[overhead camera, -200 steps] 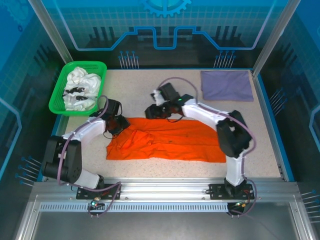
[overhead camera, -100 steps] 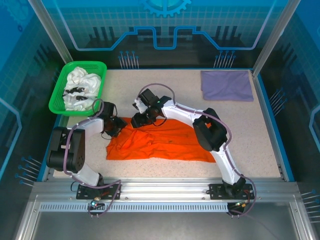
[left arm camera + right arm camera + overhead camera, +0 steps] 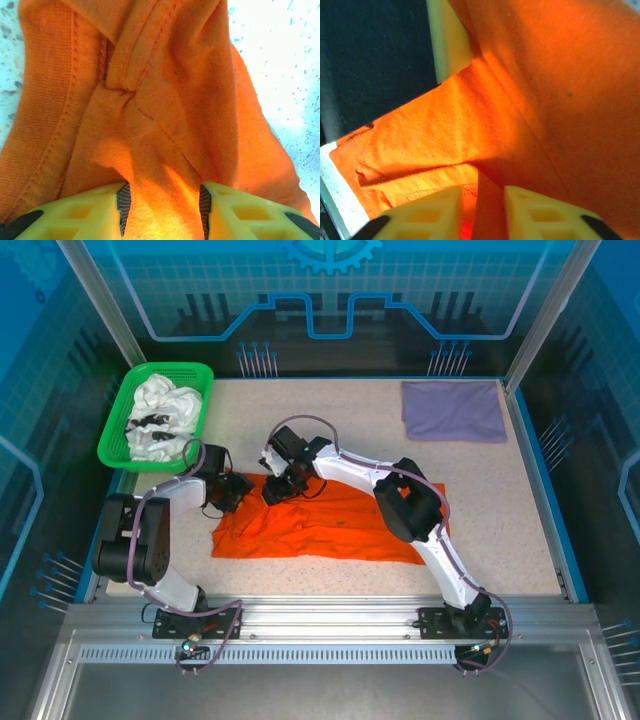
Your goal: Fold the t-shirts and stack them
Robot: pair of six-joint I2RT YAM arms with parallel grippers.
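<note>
The orange t-shirt [image 3: 330, 525] lies spread and rumpled across the middle of the table. My left gripper [image 3: 232, 492] is at its upper left corner. In the left wrist view its yellow fingers [image 3: 100, 210] stand moderately apart, and the orange cloth [image 3: 165, 125] lies loose beneath them. My right gripper [image 3: 275, 490] sits just to the right on the shirt's top edge, jaws [image 3: 483, 195] close together on a raised fold with a stitched hem [image 3: 470, 190]. A folded lavender t-shirt [image 3: 453, 410] lies at the back right. White printed t-shirts [image 3: 160, 420] fill the basket.
The green plastic basket [image 3: 122, 430] stands at the back left corner, close to my left arm. The right arm stretches diagonally over the orange shirt's right half. A metal rail [image 3: 330, 615] borders the table's near edge.
My right gripper swept left along the shirt's top edge to its upper left part and narrowed its jaws on a fold. My left gripper shifted slightly down and left.
</note>
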